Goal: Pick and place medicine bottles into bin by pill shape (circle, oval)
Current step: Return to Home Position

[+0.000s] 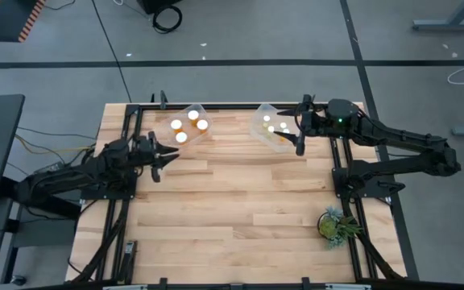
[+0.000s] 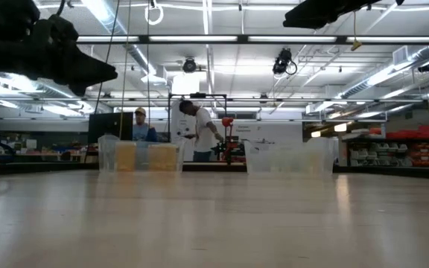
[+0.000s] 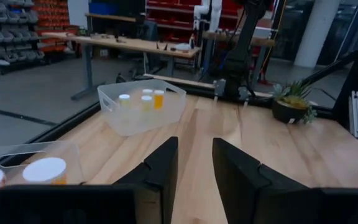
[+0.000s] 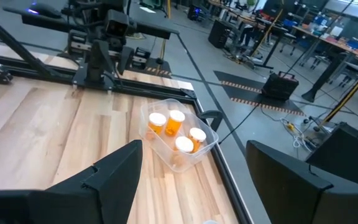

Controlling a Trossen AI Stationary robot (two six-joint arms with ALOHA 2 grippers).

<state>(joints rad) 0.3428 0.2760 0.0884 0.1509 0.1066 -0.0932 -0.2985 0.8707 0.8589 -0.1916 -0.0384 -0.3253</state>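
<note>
At the far edge of the counter (image 1: 240, 201), the left bin (image 1: 170, 113) is the surest marker: a clear plastic tub with rounded corners, holding four medicine bottles (image 1: 193, 115) of see-through amber with round white caps. From above only the caps show, as white dots, so the pills inside and their shapes cannot be made out. Just right of the left bin along the same edge, apart from it, sits the right bin (image 1: 256, 122), a matching clear tub with four more bottles. At counter height its contents barely show through the walls, while the left bin reads as an amber block. The left tool (image 3: 194, 142) hangs over bare boards just in front of the left bin, its two dark, blocky fingers a narrow gap apart with nothing between them. Its own camera cuts the left bin off at the picture's edge, showing only two caps. The right tool (image 4: 194, 146) hovers well to the right of the left bin, at the right bin's outer side, fingers spread wide and empty. At counter height both arms are only dark silhouettes, cut off above. The counter is pale wood planks in a black metal frame. A small potted plant (image 1: 337, 225) stands far from the left bin, near the front right corner. Two people (image 2: 199, 130) stand in the room beyond the left bin, too small for detail.
</note>
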